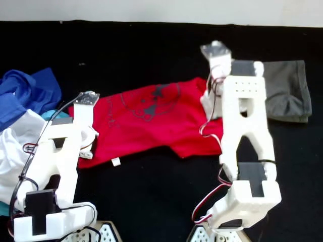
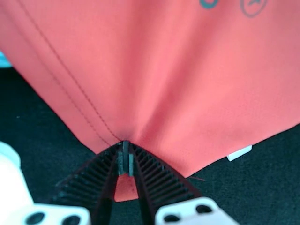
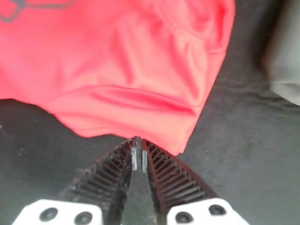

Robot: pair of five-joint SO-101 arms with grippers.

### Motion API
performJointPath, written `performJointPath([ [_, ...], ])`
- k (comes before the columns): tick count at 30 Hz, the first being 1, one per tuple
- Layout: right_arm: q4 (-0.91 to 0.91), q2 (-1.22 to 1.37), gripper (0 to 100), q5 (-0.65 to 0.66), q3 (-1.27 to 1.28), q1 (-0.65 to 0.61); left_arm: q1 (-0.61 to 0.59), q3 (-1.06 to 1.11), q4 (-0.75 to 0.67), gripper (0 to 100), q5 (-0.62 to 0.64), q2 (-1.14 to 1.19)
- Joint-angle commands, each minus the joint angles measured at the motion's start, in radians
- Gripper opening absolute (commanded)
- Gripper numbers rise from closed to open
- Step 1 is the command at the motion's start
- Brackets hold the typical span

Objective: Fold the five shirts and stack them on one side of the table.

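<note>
On the black cloth-covered table [image 1: 151,201], a red printed cotton shirt [image 1: 151,121] lay spread across the middle, between the two arms. Its near edge ran ragged, with a small white tag [image 1: 115,162] sticking out just below the hem. Bare black surface lay open in front of the red shirt, between the arm bases, and behind it up to the far table edge. The left side was crowded: a crumpled blue shirt [image 1: 30,88] sat far left, with a bunched white shirt [image 1: 15,146] nearer, both just beside the red shirt's left end. A dark grey folded shirt [image 1: 285,88] sat flat at the far right, near the red shirt's right end but apart from it.

The left gripper [image 2: 125,159] was at the red shirt's left hem, jaws pinched together on it, with red cloth showing between the fingers [image 2: 154,173] behind the tips. The right gripper [image 3: 138,157] was at the red shirt's right corner, its jaws pressed together with the tips right at the hem. I couldn't tell whether any cloth was caught. In the right wrist view, the grey shirt showed off to the side past a strip of bare table.
</note>
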Motion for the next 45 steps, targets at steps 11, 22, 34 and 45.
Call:
performJointPath([
  [11,-0.751,-0.051,0.6,0.184,0.512,0.203,-0.007,-0.001,0.008,1,-0.005,-0.073],
  [22,-0.329,-0.061,0.6,0.183,0.409,0.205,-0.007,-0.008,-0.055,1,-0.003,-0.108],
  [34,-0.096,-0.058,0.6,0.17,0.07,0.2,-0.007,-0.001,-0.055,1,0.044,-0.105],
  [45,-0.541,0.077,0.6,0.034,0.045,-0.03,0.051,-0.18,-0.049,1,0.149,-0.051],
])
